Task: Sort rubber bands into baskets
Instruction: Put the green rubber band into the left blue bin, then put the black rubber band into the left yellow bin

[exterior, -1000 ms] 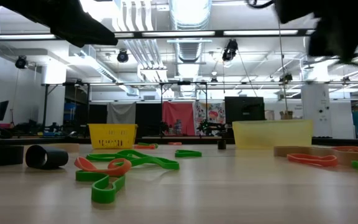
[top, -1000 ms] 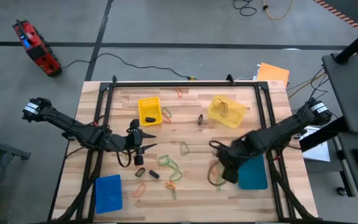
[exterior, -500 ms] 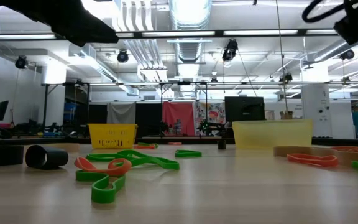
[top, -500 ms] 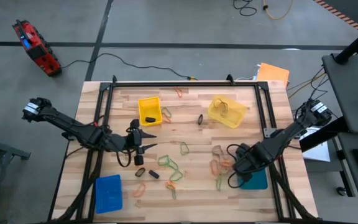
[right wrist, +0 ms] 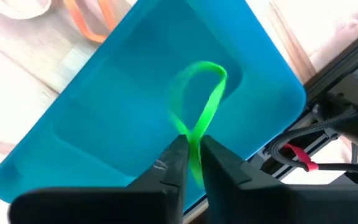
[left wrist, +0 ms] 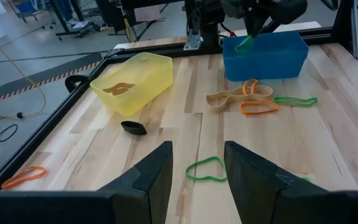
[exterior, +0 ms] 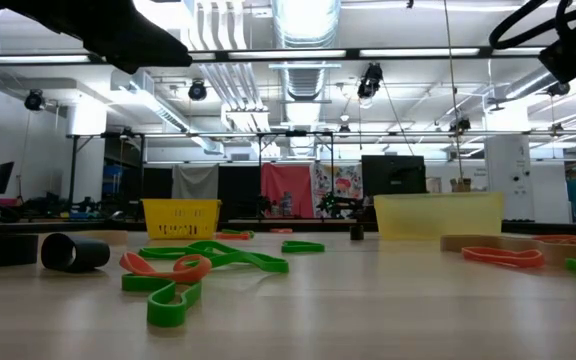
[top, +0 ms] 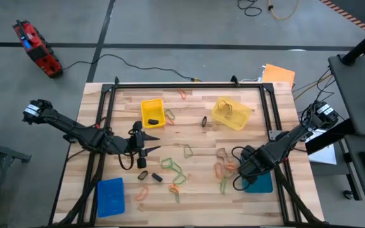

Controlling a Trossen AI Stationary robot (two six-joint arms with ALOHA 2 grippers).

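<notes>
The right pincer (right wrist: 190,163) hangs over the teal-blue basket (right wrist: 129,99) at the table's right front, its fingers nearly together and pinching a green rubber band (right wrist: 201,106) whose loop dangles past the fingertips above the basket's floor. In the high view this pincer (top: 244,170) sits at the basket's (top: 262,183) inner edge, with tan, orange and green bands (top: 223,170) lying on the wood just beside it.

The left pincer (top: 146,142) waits over the table's left middle, its fingers parted and grasping nothing. Ahead of it lies a green band (left wrist: 206,168) on the table (left wrist: 328,143), a black band (left wrist: 133,127) farther on, then the pale yellow basket (left wrist: 132,79). The bright yellow basket (top: 152,112) stands near the back left, the bright blue basket (top: 111,196) at the front left.
</notes>
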